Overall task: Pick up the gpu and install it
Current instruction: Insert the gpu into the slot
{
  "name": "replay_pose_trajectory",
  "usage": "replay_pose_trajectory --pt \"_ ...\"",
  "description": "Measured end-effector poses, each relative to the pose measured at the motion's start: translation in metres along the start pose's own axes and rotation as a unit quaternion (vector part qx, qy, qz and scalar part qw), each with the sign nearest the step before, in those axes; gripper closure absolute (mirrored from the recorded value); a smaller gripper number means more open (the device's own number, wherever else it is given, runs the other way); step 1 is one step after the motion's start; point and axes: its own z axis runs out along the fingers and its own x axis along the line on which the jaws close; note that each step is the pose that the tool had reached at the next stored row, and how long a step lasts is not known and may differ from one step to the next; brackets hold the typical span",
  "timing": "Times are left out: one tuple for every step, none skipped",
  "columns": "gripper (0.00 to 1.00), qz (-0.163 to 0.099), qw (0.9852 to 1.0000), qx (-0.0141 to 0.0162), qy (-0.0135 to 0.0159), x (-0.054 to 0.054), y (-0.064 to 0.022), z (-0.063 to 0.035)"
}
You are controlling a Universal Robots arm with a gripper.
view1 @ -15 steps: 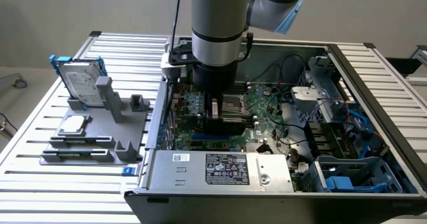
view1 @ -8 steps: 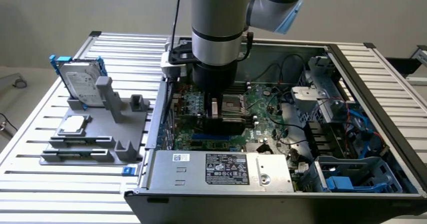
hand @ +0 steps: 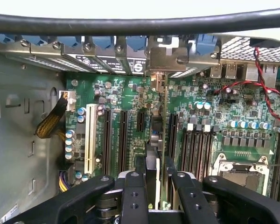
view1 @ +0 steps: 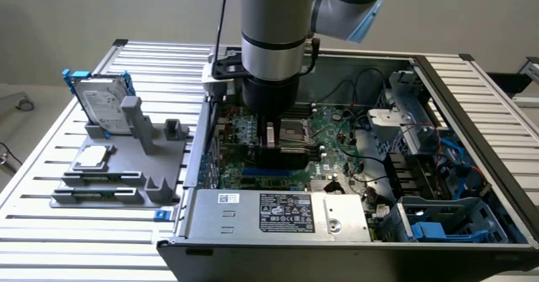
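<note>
Pincer [hand: 155, 198]: black fingers clamped on the gpu [hand: 156, 140], which it holds edge-on.

Gpu, location: upright inside the computer case [view1: 471, 80], over the long black slots of the motherboard [hand: 210, 93]. Its silvery end bracket [hand: 164, 58] faces the row of rear openings. Cannot tell whether it is seated in a slot.

Handling, as judged: keep the card vertical, its lower edge in line with one slot and the bracket square to its opening. Press straight and evenly, clear of the red-and-black wire [hand: 266, 88].

Case contents: motherboard, power supply [view1: 269, 212], blue drive cage [view1: 425, 228].

Grey holder [view1: 126, 168] on the desk [view1: 67, 231]: hard drive [view1: 100, 108] standing upright, small silver chip [view1: 93, 157] lying flat.
</note>
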Motion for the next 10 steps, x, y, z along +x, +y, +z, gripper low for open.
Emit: replay_pose_trajectory --pt "0.74 0.0 1.0 0.0 0.0002 0.0001 0.0004 0.0002" --pt "0.74 0.0 1.0 0.0 0.0004 0.0003 0.0006 0.0005" --pt "0.74 0.0 1.0 -0.0001 0.0005 0.0004 0.0007 0.0009" --pt "0.74 0.0 1.0 -0.0001 0.0005 0.0004 0.0007 0.0012" --pt "0.74 0.0 1.0 -0.0001 0.0005 0.0004 0.0008 0.0016" --pt "0.74 0.0 1.0 0.0 0.0004 0.0004 0.0008 0.0021" --pt "0.74 0.0 1.0 0.0 0.0004 0.0004 0.0008 0.0025" --pt "0.74 0.0 1.0 0.0 0.0004 0.0005 0.0008 0.0032" --pt "0.74 0.0 1.0 0.0 0.0004 0.0005 0.0008 0.0039" --pt "0.74 0.0 1.0 0.0 0.0004 0.0006 0.0008 0.0048"
